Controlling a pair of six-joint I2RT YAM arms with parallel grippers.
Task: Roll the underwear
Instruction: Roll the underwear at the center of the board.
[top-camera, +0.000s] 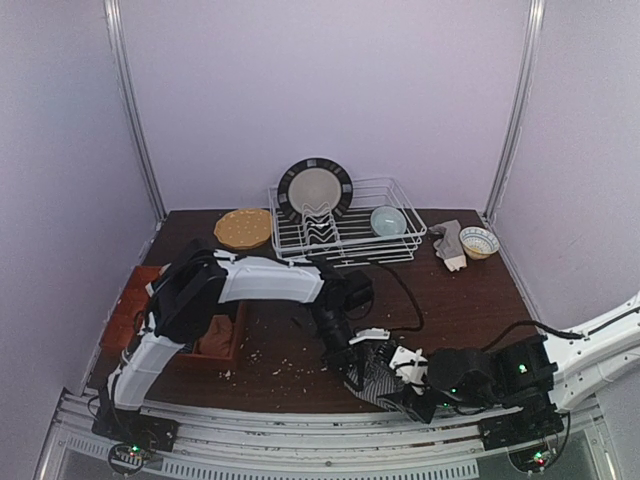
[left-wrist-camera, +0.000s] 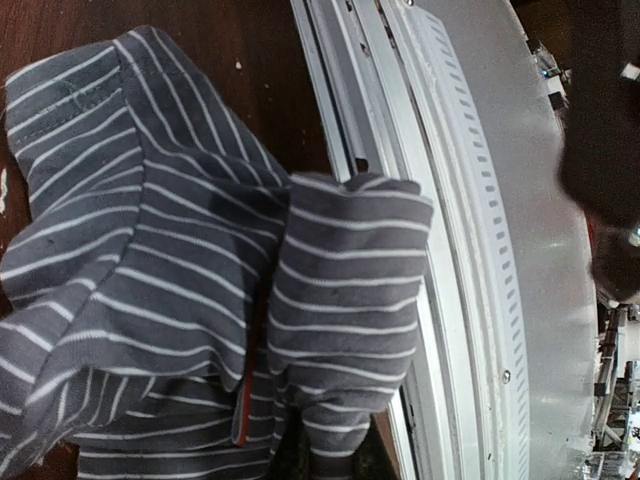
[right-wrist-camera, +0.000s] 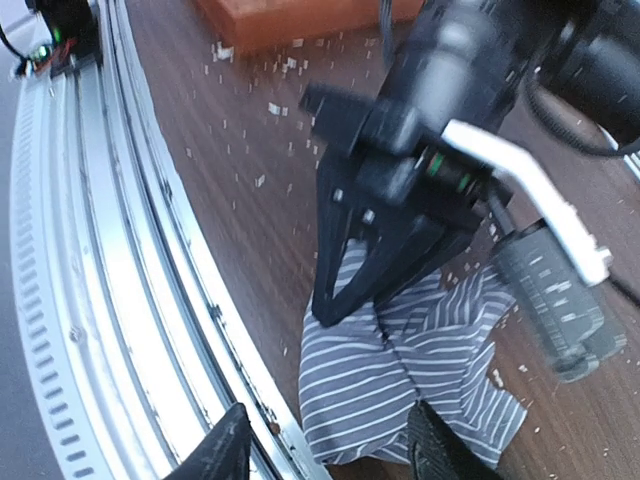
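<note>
My left end effector (right-wrist-camera: 348, 300) was together, clamped on a pinch of the striped underwear (right-wrist-camera: 400, 380). The underwear lay bunched at the 6 o'clock edge of the counter (top-camera: 460, 300), its near edge reaching the rail (right-wrist-camera: 120, 300). My right end effector (right-wrist-camera: 330, 455) stood apart at the cloth's 3 o'clock, gripping nothing.

To roll well, I judged I should first draw the cloth toward 12 o'clock, clear of the rail. Then I would spread it flat, take one hem with both end effectors, and turn it over tightly and evenly.

From above, my arms covered most of the garment. The left wrist view showed only folds, not my fingertips, so I could not tell how much cloth the pinch held.
</note>
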